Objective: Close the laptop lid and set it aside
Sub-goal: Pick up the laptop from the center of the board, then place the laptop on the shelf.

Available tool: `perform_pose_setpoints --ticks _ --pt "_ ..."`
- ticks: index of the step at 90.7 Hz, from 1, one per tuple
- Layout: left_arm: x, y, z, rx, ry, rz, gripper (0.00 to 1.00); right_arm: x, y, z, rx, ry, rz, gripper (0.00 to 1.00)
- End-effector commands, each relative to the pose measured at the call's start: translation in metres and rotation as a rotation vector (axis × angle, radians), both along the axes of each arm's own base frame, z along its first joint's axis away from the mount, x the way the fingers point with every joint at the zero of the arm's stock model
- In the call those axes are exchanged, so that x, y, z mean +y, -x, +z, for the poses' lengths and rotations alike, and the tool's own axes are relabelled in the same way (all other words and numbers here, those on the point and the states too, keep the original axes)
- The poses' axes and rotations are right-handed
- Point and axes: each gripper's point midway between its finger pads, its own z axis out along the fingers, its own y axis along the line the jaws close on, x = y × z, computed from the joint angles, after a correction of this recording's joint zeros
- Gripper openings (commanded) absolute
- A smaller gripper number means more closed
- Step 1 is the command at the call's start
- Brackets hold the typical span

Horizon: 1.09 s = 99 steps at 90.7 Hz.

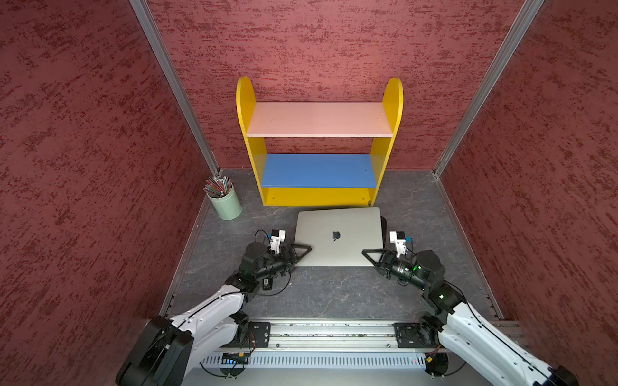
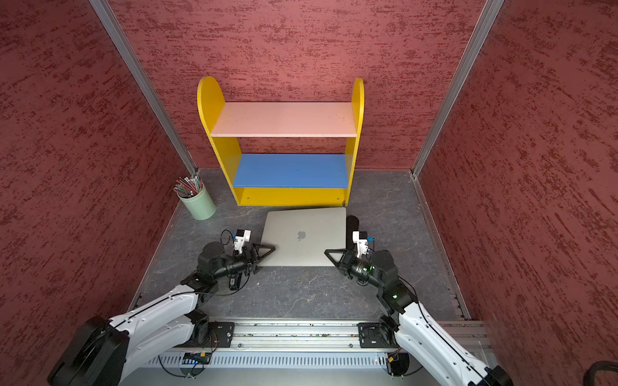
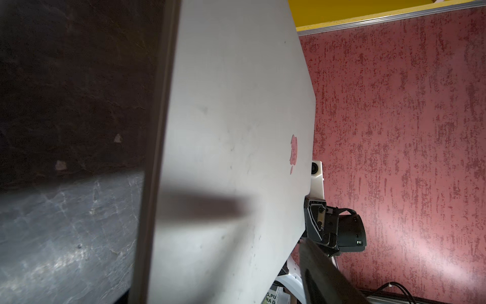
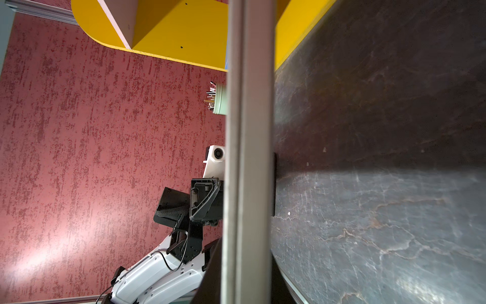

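Surface: grey table point(image 1: 317, 294), red walls point(image 1: 83, 167).
Laptop point(image 1: 337, 237): frame centre, below shelf point(image 1: 317, 197); lid point(image 2: 302, 234) down, silver.
Right wrist only: shut seam point(image 4: 241, 131).
Left gripper point(image 1: 301, 256): apart, left edge.
Right gripper point(image 1: 369, 259): clamped on laptop.

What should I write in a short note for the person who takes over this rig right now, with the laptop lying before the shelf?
Right gripper: shut on the laptop at its right edge, near the front corner.
Left gripper: at the left edge, with one finger over the lid. It does not grip yet.
Position: the laptop lies close in front of the yellow shelf, logo side up.
Done: the lid is closed.
Left: secure the left side, then probably lift with both arms and set the laptop aside.
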Motion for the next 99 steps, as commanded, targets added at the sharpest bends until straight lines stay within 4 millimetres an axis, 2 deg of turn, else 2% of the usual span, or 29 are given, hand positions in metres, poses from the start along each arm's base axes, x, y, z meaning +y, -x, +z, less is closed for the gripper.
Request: perform_pose_setpoints --ticks 1,22,45,80,93,99 --pt "-0.007 -0.002 0.055 -0.157 0.096 -0.045 0.68 0.002 -0.002 0.07 -0.237 -0.087 0.014 0.14" --pt "0.0 -0.007 0.072 -0.176 0.121 -0.027 0.58 0.003 -0.009 0.074 -0.228 -0.076 0.013 0.15" --pt "0.0 -0.012 0.1 -0.226 0.145 -0.043 0.48 0.011 -0.018 0.082 -0.209 -0.07 0.042 0.17" --pt "0.003 -0.016 0.126 -0.28 0.142 -0.053 0.29 0.019 -0.032 0.094 -0.197 -0.012 0.061 0.2" --pt "0.006 -0.017 0.144 -0.323 0.144 -0.054 0.25 0.024 -0.036 0.095 -0.186 -0.006 0.08 0.21" --pt "0.007 -0.018 0.145 -0.306 0.132 -0.051 0.23 0.025 -0.039 0.096 -0.184 -0.004 0.082 0.22"
